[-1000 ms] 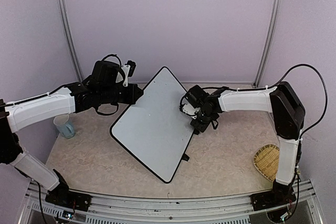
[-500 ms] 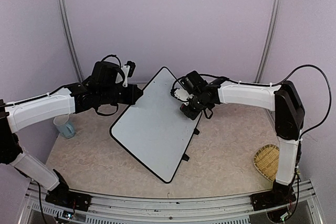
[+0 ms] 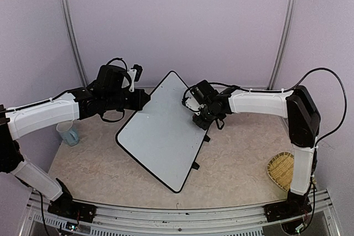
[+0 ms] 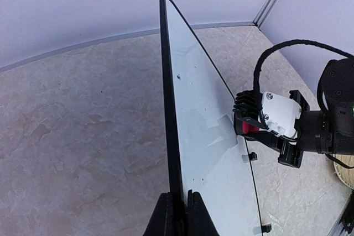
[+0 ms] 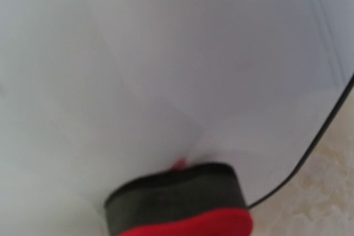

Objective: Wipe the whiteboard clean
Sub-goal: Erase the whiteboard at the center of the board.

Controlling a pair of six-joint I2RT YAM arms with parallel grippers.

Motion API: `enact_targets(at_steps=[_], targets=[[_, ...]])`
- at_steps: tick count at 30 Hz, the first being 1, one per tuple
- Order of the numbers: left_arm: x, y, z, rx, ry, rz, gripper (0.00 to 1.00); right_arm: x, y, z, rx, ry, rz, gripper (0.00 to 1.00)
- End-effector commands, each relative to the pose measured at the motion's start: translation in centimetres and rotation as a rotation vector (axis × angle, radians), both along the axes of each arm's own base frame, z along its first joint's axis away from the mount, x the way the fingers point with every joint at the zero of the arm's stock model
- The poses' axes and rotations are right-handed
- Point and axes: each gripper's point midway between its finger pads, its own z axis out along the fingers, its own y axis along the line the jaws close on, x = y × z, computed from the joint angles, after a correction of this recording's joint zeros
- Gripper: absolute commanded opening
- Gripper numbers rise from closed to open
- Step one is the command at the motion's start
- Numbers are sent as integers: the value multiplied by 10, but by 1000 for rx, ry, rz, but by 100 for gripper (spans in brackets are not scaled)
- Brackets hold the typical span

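**A:** Where is the board, and what have you got hold of?

**B:** The large white whiteboard with the thin black frame (image 3: 157, 136) sits tilted in the middle of the beige marbled table (image 3: 243, 158). Its left edge is raised and its small black feet are on the right. My left gripper (image 4: 178, 208) is clenched on the frame of that left edge. My right gripper (image 3: 197, 111) grasps a red-and-black block eraser (image 5: 177, 200), with the black pad pressed to the face near the far right edge.

**A:** What worries you?

**B:** Mostly the thin frame. If I press too hard with the eraser, I think the board could twist in my left pinch or slip out and drop flat. The pad is also close to the rim, so a stroke rightward might run off and catch the frame.

**A:** Anything left to wipe?

**B:** I see only a few tiny specks, and I can't tell whether they're ink or dust.
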Motion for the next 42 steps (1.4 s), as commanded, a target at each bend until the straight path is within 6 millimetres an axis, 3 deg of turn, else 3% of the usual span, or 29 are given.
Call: enact_targets(at_steps=[1, 11, 18, 25, 32, 42], targets=[[-29, -8, -33, 84, 84, -132, 0, -20, -8, -45, -42, 102, 16, 21], [-28, -8, -31, 83, 79, -131, 0, -35, -25, -67, -65, 157, 12, 21], [-27, -8, -29, 83, 77, -131, 0, -36, -30, -67, -61, 167, 7, 21], [-28, -8, -31, 83, 84, -131, 0, -19, -23, -50, -34, 116, -10, 21], [-28, -8, -31, 87, 84, -131, 0, 1, 1, -17, 37, 69, 2, 21], [-27, -7, -35, 91, 89, -129, 0, 13, 16, 10, 83, 24, 17, 21]])
